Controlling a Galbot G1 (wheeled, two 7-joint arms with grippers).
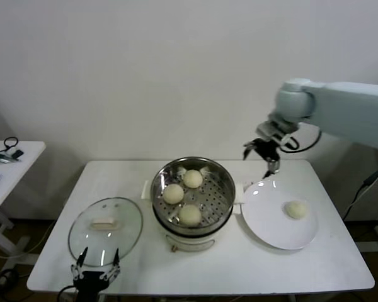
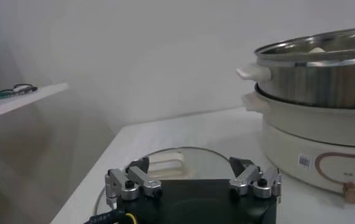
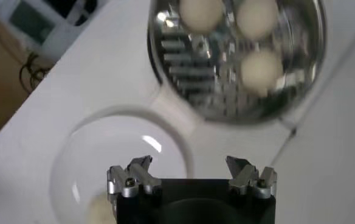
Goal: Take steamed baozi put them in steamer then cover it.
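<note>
Head view: three steamed baozi point(image 1: 173, 193) sat in the steamer point(image 1: 192, 228); the fourth lay on the plate point(image 1: 264, 220), right; the cover point(image 1: 106, 228) lay left.
Left wrist view: left gripper point(image 2: 193, 176) gaped, empty, near the cover.
Right wrist view: right gripper point(image 3: 191, 172) gaped, empty, above the plate.
Risk: the smooth bun could slip if pinched off-centre.

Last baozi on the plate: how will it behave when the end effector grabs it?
The baozi looks soft and doughy, so it probably squashes under a firm pinch. Its round shape may let it roll on the smooth white plate if nudged. It likely weighs little.

Cream-white baozi point(image 1: 173, 193) in the shiny perforated steamer point(image 1: 222, 202) (white base), beside a white plate point(image 1: 271, 220)
</note>
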